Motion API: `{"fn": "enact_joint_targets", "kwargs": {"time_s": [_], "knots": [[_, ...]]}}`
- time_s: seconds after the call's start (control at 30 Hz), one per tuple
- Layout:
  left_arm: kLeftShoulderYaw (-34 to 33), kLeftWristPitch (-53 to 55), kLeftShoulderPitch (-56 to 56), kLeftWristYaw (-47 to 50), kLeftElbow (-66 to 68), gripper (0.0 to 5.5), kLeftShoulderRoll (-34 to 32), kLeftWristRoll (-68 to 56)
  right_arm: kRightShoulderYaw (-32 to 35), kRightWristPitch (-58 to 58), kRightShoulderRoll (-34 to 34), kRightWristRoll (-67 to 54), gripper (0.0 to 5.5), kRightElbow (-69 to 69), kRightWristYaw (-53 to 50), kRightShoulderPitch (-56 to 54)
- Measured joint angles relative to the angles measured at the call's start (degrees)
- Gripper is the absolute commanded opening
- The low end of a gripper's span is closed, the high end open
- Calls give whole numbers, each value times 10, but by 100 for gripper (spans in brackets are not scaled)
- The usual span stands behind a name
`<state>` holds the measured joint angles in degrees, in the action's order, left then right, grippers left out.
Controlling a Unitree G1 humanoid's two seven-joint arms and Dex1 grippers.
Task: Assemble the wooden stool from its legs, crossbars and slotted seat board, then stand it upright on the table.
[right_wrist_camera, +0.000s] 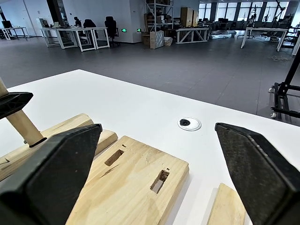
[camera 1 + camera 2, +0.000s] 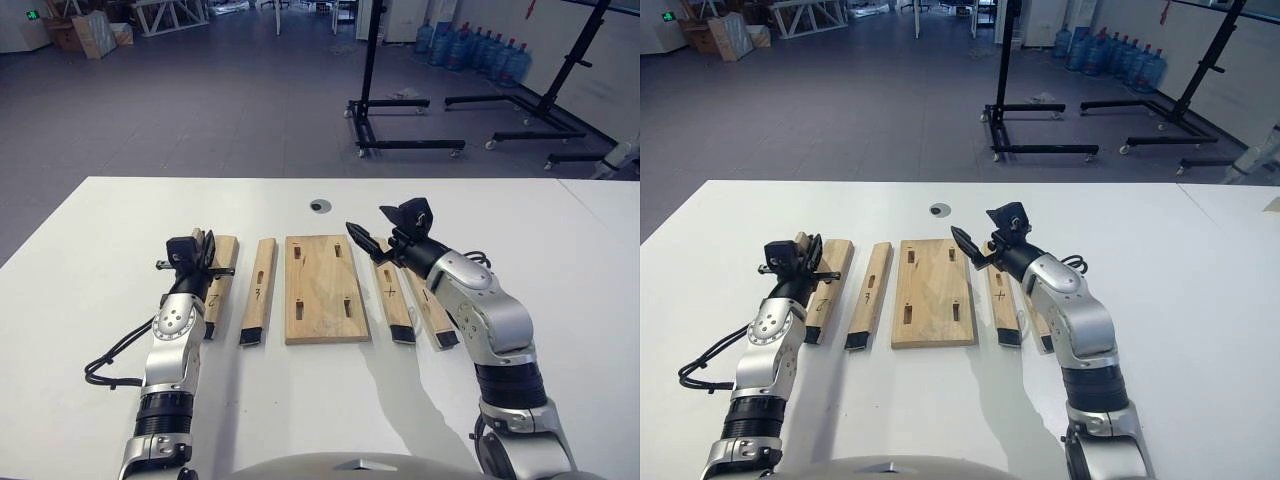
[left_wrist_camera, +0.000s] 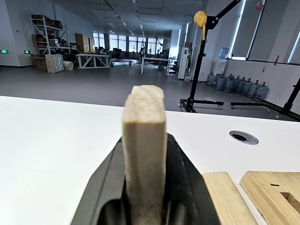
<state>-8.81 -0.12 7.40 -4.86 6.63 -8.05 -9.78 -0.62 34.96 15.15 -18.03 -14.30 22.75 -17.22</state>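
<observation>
Seat board (image 2: pixel 326 290) is laid flat on the table (image 2: pixel 100 250), legs (image 2: pixel 258 290) either side; crossbar (image 3: pixel 144 136) is clamped in the left gripper (image 2: pixel 200 250); right gripper (image 2: pixel 368 224) is held gaping over the board's corner; pencilled cross (image 2: pixel 389 291) is spotted on one leg.

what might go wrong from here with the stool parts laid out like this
The left claw grips a wooden piece already set in a flat leg; pulling away may knock that leg askew. The open right claw hovers by the seat board edge, over two closely laid legs, so a grab could nudge the neighbouring part.
</observation>
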Motion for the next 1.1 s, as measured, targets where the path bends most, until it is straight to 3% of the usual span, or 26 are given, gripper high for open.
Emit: {"fn": "enact_joint_targets", "kwargs": {"time_s": [0.43, 0.57, 0.77, 0.93, 1.1], "knots": [[-2, 24, -14, 24, -4, 236, 1, 19, 1, 0, -3, 0, 444, 1, -8, 0], [-15, 81, 31, 56, -101, 236, -18, 36, 1, 0, -4, 0, 444, 1, -12, 0], [-32, 252, 149, 68, -254, 236, -59, 16, -1, 0, -9, -1, 444, -1, -13, 0], [-47, 369, 233, 63, -250, 236, -72, -18, -2, 0, -12, -1, 444, -2, -15, 0], [-51, 361, 207, 44, -192, 236, -71, -25, -2, 0, -12, -1, 444, -2, -14, 0]]}}
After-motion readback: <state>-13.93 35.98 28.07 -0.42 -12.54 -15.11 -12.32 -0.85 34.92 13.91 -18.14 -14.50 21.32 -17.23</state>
